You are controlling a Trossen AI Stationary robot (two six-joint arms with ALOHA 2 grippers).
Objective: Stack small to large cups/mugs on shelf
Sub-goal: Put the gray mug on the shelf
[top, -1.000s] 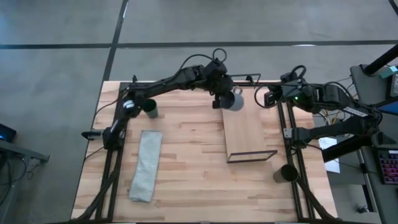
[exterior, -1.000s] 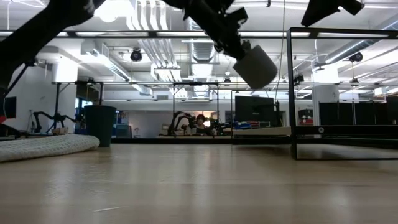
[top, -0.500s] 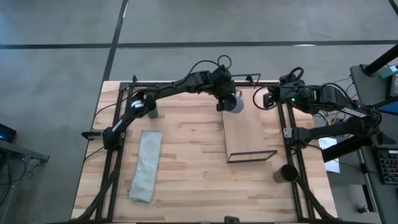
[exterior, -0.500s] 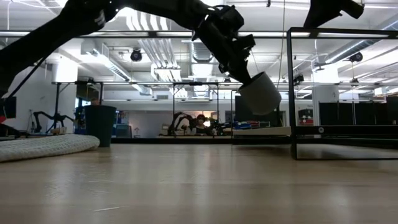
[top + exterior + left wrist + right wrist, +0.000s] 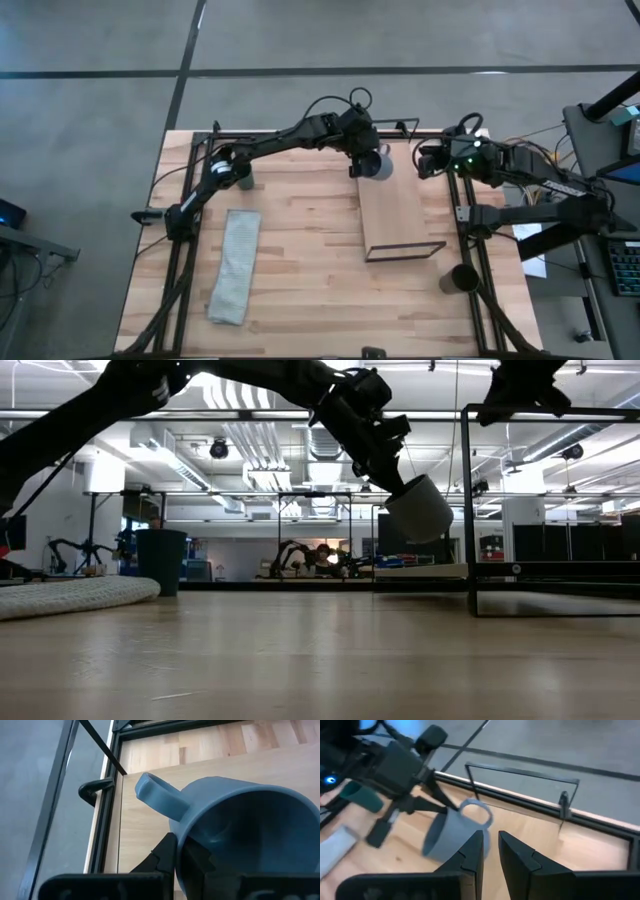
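Note:
The blue-grey mug (image 5: 378, 166) hangs in my left gripper (image 5: 362, 158) above the far end of the light-wood shelf (image 5: 396, 212); the low view shows the mug (image 5: 421, 508) tilted, well above the board. The dark green cup (image 5: 243, 176) stands on the table near the left arm's base. The dark brown-black cup (image 5: 462, 278) stands at the table's right near corner. My right gripper (image 5: 422, 160) hovers just right of the mug, its fingers a narrow gap apart, touching nothing. My left gripper (image 5: 182, 852) holds the mug by its rim (image 5: 176, 845), beside the handle (image 5: 159, 798). One finger is inside the cup and one finger (image 5: 165, 857) is outside. It comes slanting down from the table's left. The mug is lifted clear and tilted, its bottom (image 5: 436, 520) pointing down to the right.
A long grey folded cloth (image 5: 235, 265) lies on the table's left near part. The shelf's black wire frame (image 5: 405, 250) rises at its near short end, another frame (image 5: 520, 770) at its far end. Black rails run along the table's sides.
My left gripper has come down with the mug toward the shelf's far end, most of it in the first half second; the mug stays tilted in the same hold. My right gripper has shifted slightly down and toward the mug.

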